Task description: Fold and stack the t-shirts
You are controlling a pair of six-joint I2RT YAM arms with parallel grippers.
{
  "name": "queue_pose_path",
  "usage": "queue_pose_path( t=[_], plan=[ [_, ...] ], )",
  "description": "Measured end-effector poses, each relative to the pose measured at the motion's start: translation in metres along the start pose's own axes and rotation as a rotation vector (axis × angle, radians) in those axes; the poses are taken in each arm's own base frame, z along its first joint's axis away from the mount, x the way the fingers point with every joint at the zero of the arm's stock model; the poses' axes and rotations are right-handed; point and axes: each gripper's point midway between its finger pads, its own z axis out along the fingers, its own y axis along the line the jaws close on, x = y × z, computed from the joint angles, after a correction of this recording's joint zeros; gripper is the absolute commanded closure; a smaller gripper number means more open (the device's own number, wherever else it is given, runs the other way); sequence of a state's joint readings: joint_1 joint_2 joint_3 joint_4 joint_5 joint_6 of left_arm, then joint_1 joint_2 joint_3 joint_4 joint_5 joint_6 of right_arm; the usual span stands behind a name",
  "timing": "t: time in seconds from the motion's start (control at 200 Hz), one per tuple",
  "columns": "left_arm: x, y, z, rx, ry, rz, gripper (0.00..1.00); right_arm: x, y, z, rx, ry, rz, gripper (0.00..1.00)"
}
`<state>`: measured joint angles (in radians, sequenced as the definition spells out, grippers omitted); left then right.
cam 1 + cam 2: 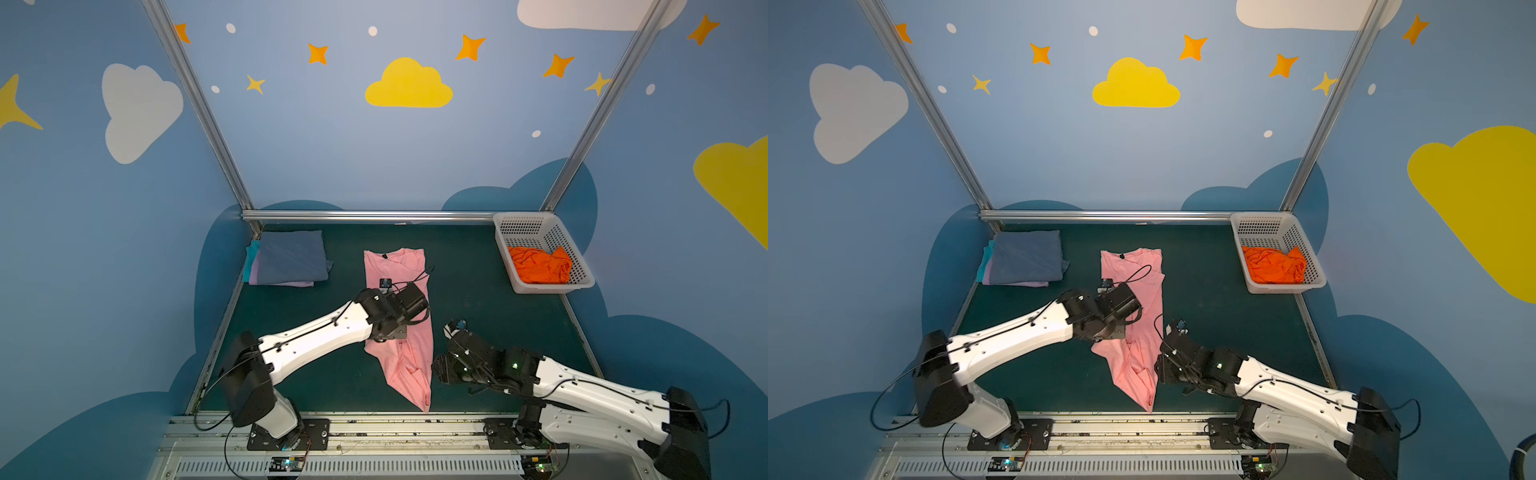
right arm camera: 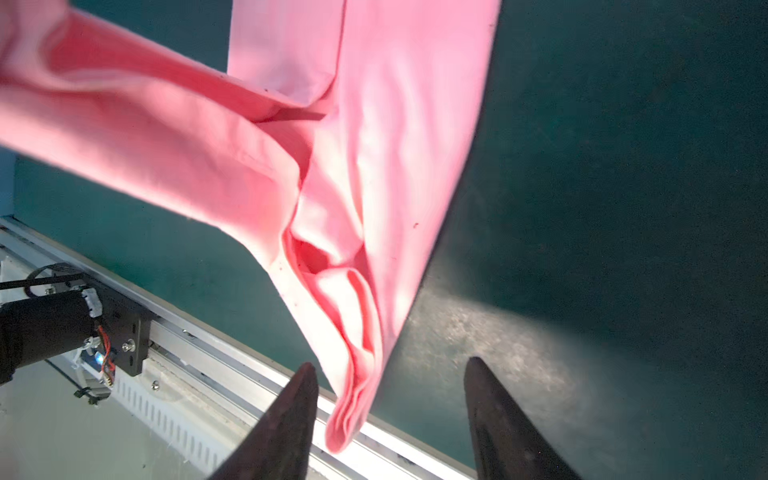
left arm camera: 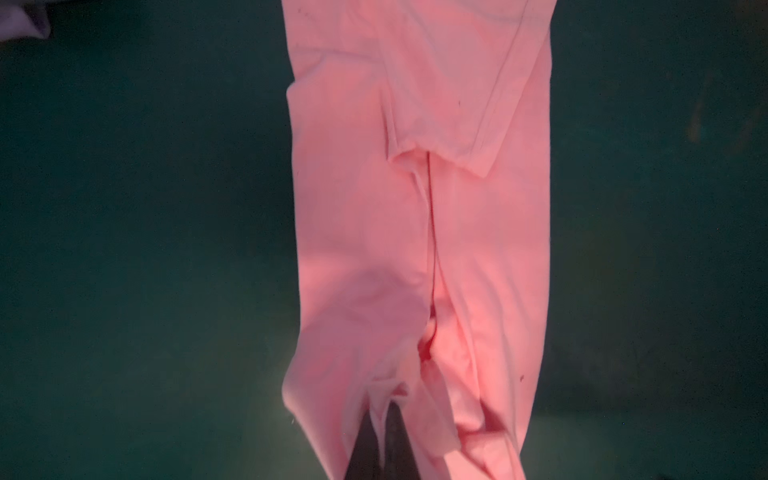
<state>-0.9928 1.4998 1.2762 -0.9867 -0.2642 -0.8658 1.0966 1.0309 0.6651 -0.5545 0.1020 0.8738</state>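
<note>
A light pink t-shirt lies lengthwise down the middle of the green mat, folded into a narrow strip, with its near end bunched and lifted. In the left wrist view my left gripper is shut on a pinch of the pink t-shirt. My right gripper is open at the shirt's near right side. The near corner of the pink t-shirt is at the mat's front edge. A slate-blue t-shirt tops a folded stack over lavender and teal ones. An orange t-shirt lies crumpled in the basket.
The white perforated basket stands at the back right corner of the mat. The folded stack sits at the back left. An aluminium rail runs along the front edge, and metal frame posts and painted walls close in the sides and back.
</note>
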Motion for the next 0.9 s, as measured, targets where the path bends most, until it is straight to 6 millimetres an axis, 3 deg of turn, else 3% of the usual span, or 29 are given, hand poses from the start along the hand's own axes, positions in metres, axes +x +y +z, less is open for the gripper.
queue_pose_path(
  t=[0.075,0.25,0.401,0.451,0.521,0.561,0.731,0.901],
  plan=[
    [0.030,0.019,0.006,-0.010,0.027,-0.028,0.94,-0.005,0.011,0.005,-0.007,0.017,-0.007,0.41],
    [0.102,0.069,0.042,-0.106,0.134,-0.091,0.94,-0.011,0.025,0.017,-0.003,0.054,-0.007,0.41],
    [0.129,0.087,0.046,-0.118,0.156,-0.142,0.92,-0.015,0.023,0.032,0.050,0.082,0.009,0.43],
    [0.132,0.086,0.043,-0.103,0.152,-0.157,0.80,-0.018,0.021,0.038,0.075,0.089,0.017,0.44],
    [0.135,0.085,0.039,-0.077,0.151,-0.173,0.51,-0.024,0.017,0.047,0.106,0.096,0.028,0.44],
    [0.137,0.084,0.037,-0.063,0.153,-0.183,0.42,-0.029,0.015,0.052,0.125,0.099,0.034,0.45],
    [0.126,0.070,0.022,-0.019,0.137,-0.188,0.41,-0.051,0.009,0.078,0.182,0.115,0.053,0.48],
    [0.070,0.034,-0.022,0.108,-0.017,-0.162,0.33,-0.070,-0.002,0.108,0.201,0.181,0.117,0.55]
  ],
)
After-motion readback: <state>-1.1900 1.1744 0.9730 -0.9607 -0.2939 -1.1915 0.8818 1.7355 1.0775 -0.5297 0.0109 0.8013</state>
